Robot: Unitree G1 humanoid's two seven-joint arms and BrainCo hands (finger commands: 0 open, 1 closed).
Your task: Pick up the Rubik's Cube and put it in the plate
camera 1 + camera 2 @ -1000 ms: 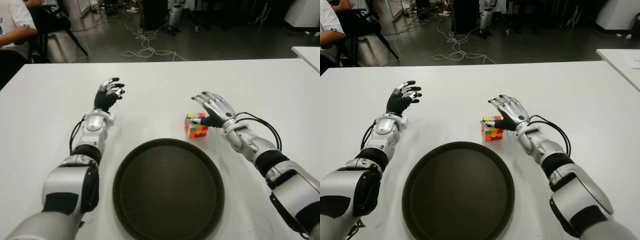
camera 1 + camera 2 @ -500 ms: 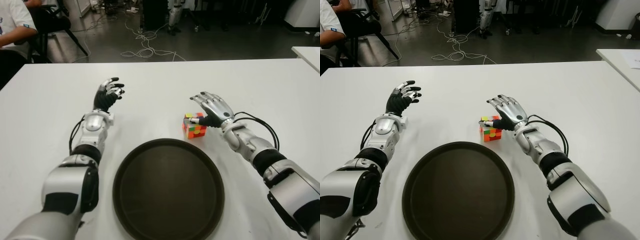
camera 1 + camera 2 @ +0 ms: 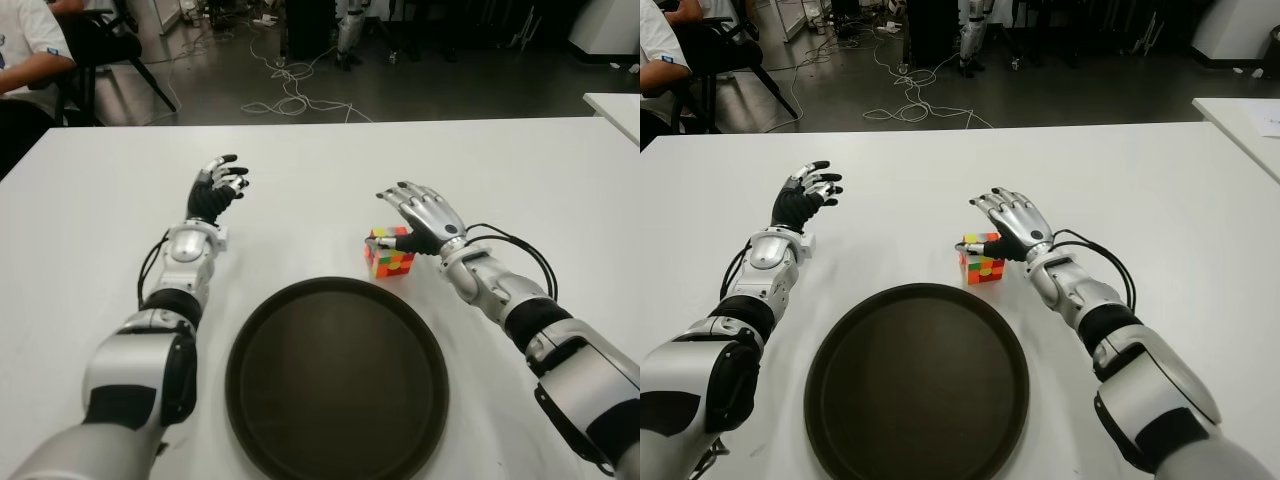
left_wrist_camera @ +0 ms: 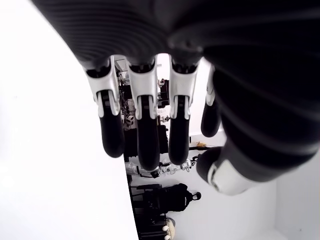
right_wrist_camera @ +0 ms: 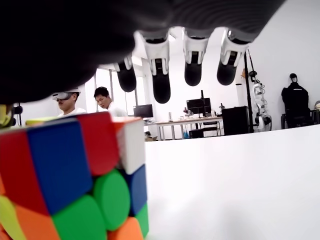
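One Rubik's Cube [image 3: 390, 255] sits on the white surface [image 3: 320, 160] just beyond the plate [image 3: 335, 375], the right hand [image 3: 425, 215] spread unclosed over it, needing to close; the left hand [image 3: 215, 185] hangs slack, empty.

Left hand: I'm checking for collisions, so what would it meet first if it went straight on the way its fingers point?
Probably nothing: the left hand, fingers open, points across bare white table toward the far edge. The cube and plate sit off that line.
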